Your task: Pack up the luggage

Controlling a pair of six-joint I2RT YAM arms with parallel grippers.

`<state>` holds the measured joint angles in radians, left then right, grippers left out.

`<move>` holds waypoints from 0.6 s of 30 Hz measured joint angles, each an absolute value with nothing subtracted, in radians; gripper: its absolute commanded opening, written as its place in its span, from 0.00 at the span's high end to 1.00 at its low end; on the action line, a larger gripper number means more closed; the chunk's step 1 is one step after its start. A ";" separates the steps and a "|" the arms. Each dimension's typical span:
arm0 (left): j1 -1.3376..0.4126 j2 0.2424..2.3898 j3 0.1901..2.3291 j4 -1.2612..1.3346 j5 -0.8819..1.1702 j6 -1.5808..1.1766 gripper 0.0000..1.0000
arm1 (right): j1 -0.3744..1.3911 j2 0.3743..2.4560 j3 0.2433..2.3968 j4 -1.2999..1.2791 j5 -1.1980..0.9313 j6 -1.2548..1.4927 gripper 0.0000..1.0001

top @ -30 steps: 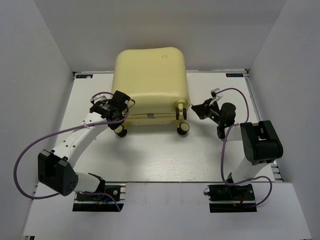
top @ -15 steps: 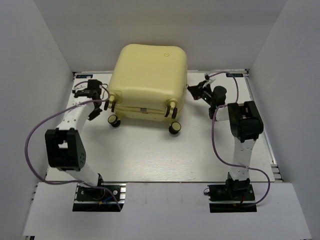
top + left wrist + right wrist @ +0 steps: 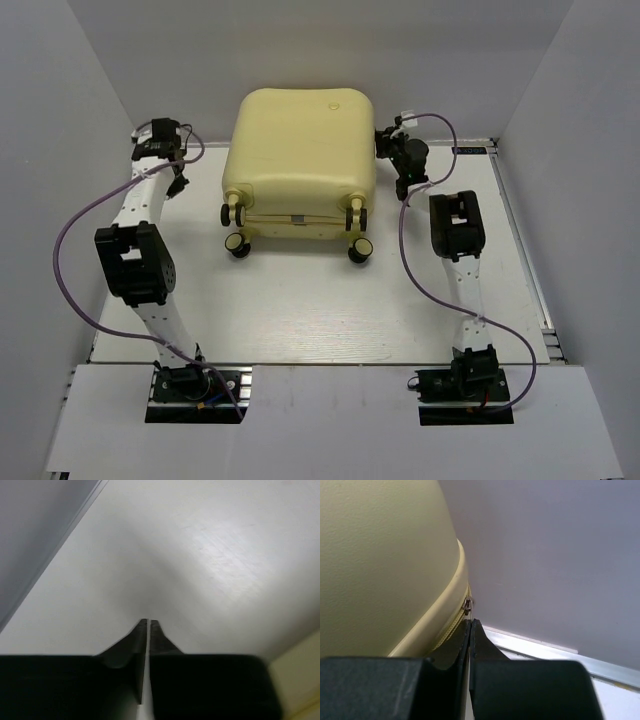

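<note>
White table (image 3: 300, 310), white walls on three sides.

- On the left gripper (image 3: 149, 621) the tips are drawn together with only a hairline slit between them and nothing in it. It hangs over bare table near the back left corner, apart from the luggage (image 3: 300, 150). A sliver of yellow shell shows at the lower right of its wrist view.
- Behind it, the left arm (image 3: 140, 270) stands tall from its base and reaches to the back.
- Over on the right gripper (image 3: 470, 621) the tips are clenched, right at the seam on the luggage's right side near the back corner.
- Just above those tips sits the zip pull (image 3: 466, 604). Cannot tell whether it is touched or pinched.
- Behind that, the right arm (image 3: 455, 240) is stretched straight back.
- Between the two grippers, the luggage is closed, at the back of the table and mid-width, with its casters (image 3: 238, 243) toward the arm bases.
- Purple cables (image 3: 60, 260) loop off both arms.
</note>
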<state>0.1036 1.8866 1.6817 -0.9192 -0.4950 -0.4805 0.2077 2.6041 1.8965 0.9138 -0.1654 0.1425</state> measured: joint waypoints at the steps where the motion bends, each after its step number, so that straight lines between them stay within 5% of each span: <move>1: 0.089 1.892 1.725 -0.918 -0.484 -0.456 0.36 | 0.211 2.595 1.879 0.916 -0.158 0.134 1.00; 4: 0.001 1.884 1.824 -0.916 -0.464 -0.371 0.03 | 0.220 2.542 1.794 0.922 -0.144 0.111 1.00; 5: -0.041 1.875 1.845 -0.911 -0.463 -0.340 0.00 | 0.223 2.525 1.767 0.922 -0.142 0.105 1.00; 9: -0.257 1.803 1.870 -0.860 -0.460 -0.255 0.00 | 0.231 2.474 1.695 0.922 -0.123 0.097 1.00; 18: -0.652 1.739 1.875 -0.809 -0.105 -0.267 0.00 | 0.239 2.416 1.599 0.938 -0.116 0.105 1.00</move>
<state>-0.6521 1.7386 1.8751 -0.8085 -0.1055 -0.2668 0.2386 2.4161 1.5993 0.9379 -0.1162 0.1051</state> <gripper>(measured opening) 0.997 0.007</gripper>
